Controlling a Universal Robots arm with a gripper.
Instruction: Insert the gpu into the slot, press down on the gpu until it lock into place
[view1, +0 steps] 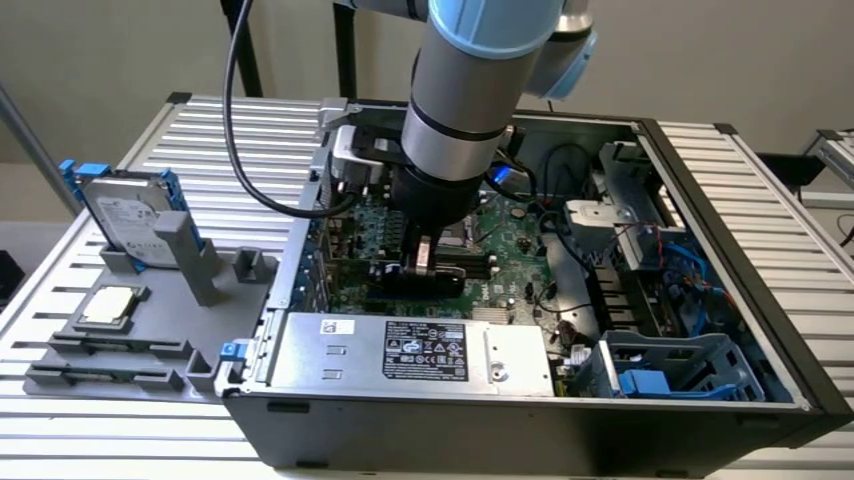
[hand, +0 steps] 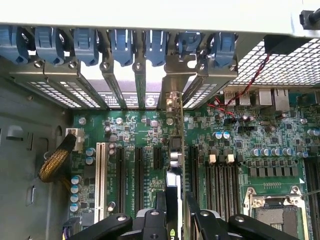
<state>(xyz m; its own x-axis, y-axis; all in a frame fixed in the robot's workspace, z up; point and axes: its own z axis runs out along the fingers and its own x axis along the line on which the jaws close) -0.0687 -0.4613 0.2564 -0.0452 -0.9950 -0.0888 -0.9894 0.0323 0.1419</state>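
The arm reaches straight down into the open case (view1: 787, 330), and its gripper (view1: 422, 262) sits low over the green board (view1: 514, 245), just beyond the silver power supply (view1: 414, 350). The gpu (hand: 173, 192) stands on edge between the fingers (hand: 161, 204), which are pinched onto its upper edge from both sides. The card runs away from the wrist toward the far wall of the case, where its metal bracket (hand: 172, 80) lines up among the blue clips (hand: 155, 45) and the rear openings.

Seen from the wrist, the card sits along a line among the long connectors, beside the black slots (hand: 140, 170). The slot itself is hidden beneath the card, so I cannot tell whether the card's edge has gone fully home or only rests on top. By the look of it, the card is placed and upright over its row; the pressing and locking are, I judge, not finished, since the gripper grasps it and no latch is seen closed.

Outside, on the grey tray (view1: 234, 300) to the exterior view's left, a hard drive (view1: 127, 215) with blue rails stands in its holder.
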